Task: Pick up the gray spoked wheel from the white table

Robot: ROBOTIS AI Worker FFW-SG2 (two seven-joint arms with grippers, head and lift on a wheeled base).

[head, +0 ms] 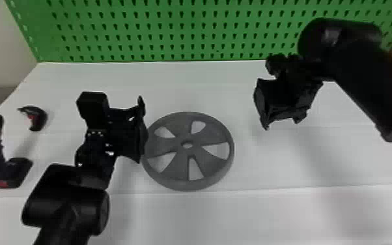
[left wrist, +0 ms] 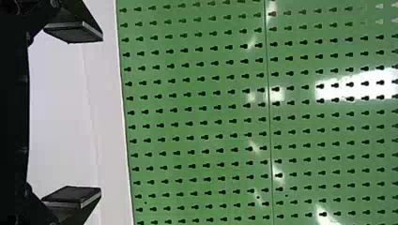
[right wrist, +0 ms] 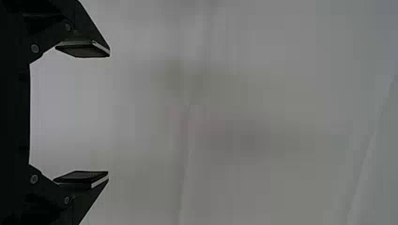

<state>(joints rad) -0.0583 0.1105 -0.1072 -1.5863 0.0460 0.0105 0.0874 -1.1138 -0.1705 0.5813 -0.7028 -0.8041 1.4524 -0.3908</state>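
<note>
The gray spoked wheel (head: 169, 148) lies flat on the white table (head: 270, 163), near the middle of the head view. My left gripper (head: 141, 128) is at the wheel's left side, overlapping its left rim in the head view; whether they touch I cannot tell. In the left wrist view, the left gripper (left wrist: 72, 112) stands open with nothing between its fingers. My right gripper (head: 281, 125) is to the right of the wheel and farther back, apart from it. The right wrist view has the right gripper (right wrist: 83, 115) open over bare white surface.
A black and red power tool (head: 13, 171) is at the table's left edge, with a small dark curved object (head: 39, 118) behind it. A green pegboard (head: 172, 32) rises along the table's back edge. Bare table surface lies between the wheel and the right arm.
</note>
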